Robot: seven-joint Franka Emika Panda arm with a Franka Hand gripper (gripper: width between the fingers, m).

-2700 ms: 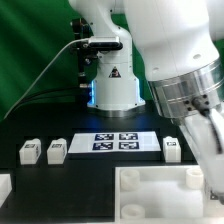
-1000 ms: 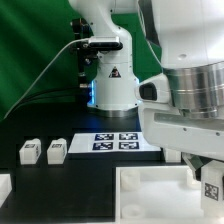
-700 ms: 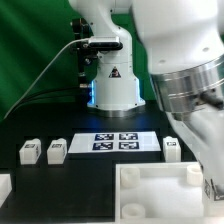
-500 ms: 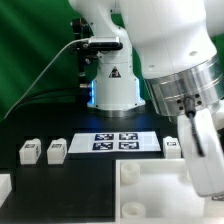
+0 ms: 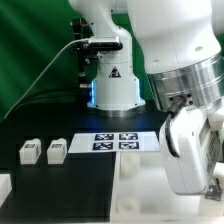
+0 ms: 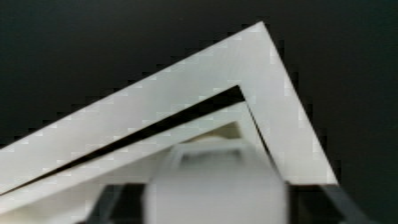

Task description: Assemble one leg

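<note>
In the wrist view a white leg [image 6: 217, 178] sits between my gripper's [image 6: 217, 208] two dark fingers [image 6: 128, 203], which are closed against its sides. Beyond it is a corner of the large white tray [image 6: 222, 90] with its raised rim. In the exterior view my gripper [image 5: 200, 180] hangs over the right part of the tray [image 5: 135, 190], at the exterior view's lower right. A dark finger shows at its lower end. Two more legs [image 5: 29, 151] [image 5: 56, 150] stand side by side at the exterior view's left.
The marker board [image 5: 112, 142] lies on the black table behind the tray. The robot base [image 5: 110, 85] stands behind it. A white part's edge [image 5: 4, 186] shows at the lower left. My arm fills the exterior view's right side.
My wrist has swung and risen a little over the tray's right part. It now hides the leg that stood to the right of the marker board. The two legs at the left have not moved.
</note>
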